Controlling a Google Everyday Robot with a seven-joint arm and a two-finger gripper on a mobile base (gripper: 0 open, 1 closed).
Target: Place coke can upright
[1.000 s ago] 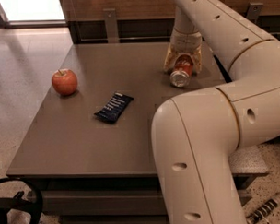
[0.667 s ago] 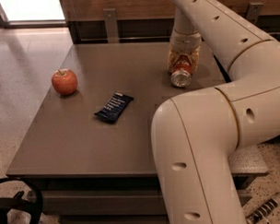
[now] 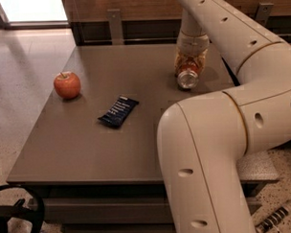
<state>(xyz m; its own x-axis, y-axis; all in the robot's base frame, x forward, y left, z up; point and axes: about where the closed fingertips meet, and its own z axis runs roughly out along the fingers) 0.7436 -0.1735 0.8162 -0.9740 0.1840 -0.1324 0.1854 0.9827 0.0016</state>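
grey-brown table [image 3: 89,149], flat top, lower shelf visible beneath the near edge. red apple [image 3: 67,85] on the left part, upright, stem up, a pale patch on its skin. dark blue snack bar [image 3: 118,111] in its wrapper, lying flat near the middle, set diagonally, white print on top. apple and bar apart, not touching. gripper [image 3: 191,69] low over the table's far right part. speckled pale floor [image 3: 19,70] to the left. wood-panelled wall behind, with a metal bracket [image 3: 115,24]. bright opening [image 3: 34,8] top left. black curved frame [image 3: 24,214] bottom left. striped rod-like object [image 3: 278,218] on the floor, bottom right.
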